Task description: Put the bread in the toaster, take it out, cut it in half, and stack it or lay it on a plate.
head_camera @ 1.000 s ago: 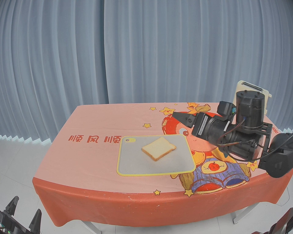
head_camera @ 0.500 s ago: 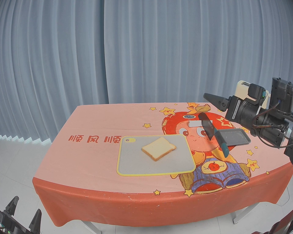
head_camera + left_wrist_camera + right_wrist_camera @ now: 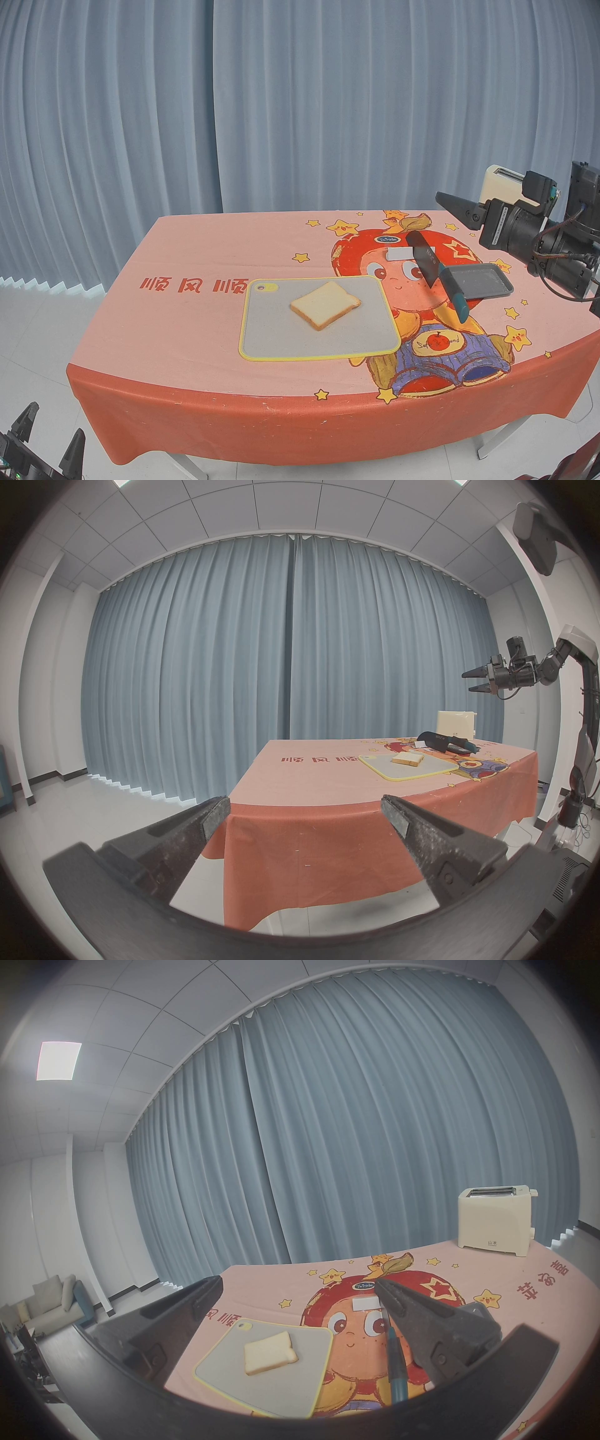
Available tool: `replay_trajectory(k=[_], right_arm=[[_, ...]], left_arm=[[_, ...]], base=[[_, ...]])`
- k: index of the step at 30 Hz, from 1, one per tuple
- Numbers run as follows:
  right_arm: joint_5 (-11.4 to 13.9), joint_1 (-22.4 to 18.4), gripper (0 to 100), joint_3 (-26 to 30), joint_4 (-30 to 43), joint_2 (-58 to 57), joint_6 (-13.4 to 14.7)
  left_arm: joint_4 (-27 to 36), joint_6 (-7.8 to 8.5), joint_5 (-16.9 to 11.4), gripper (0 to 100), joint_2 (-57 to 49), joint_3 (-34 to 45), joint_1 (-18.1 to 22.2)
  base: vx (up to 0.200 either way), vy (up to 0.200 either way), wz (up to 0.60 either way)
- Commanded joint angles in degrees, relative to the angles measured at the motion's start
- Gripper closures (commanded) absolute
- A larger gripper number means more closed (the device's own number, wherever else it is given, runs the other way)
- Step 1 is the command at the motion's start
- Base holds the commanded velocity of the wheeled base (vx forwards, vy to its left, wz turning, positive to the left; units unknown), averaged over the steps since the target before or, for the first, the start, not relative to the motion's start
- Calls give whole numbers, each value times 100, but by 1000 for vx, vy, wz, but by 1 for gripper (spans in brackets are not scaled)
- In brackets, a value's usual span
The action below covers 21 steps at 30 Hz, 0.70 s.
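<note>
Bread slice [image 3: 325, 304] lies on the cutting board [image 3: 275, 337]; I see right pincer [image 3: 451, 207] and left pincer [image 3: 304, 800] wide open, empty.

The tablecloth [image 3: 187, 325] is matt printed cloth, the cutting board [image 3: 281, 337] smooth matt plastic, the toaster [image 3: 494, 1219] smooth cream plastic.

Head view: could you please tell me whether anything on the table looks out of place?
The knife lies askew, its handle apparently overlapping the edge of the grey tray; nothing else stands out.
</note>
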State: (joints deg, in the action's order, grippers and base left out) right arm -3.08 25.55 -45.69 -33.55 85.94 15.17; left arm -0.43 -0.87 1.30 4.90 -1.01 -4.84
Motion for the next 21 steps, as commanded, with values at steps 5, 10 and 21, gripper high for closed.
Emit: replay_trajectory(k=[5,10,21], right_arm=[[-26,-15,0,25,68,45,-5],[-26,-41,0,-1,68,168,-5],[-70,-349,0,-124,-11,880,-14]], left_arm=[[-1,-10,1,0,2,101,1],[-1,-1,1,0,2,101,1],[-1,-1,1,0,2,101,1]], base=[[0,0,0],[0,0,0],[0,0,0]])
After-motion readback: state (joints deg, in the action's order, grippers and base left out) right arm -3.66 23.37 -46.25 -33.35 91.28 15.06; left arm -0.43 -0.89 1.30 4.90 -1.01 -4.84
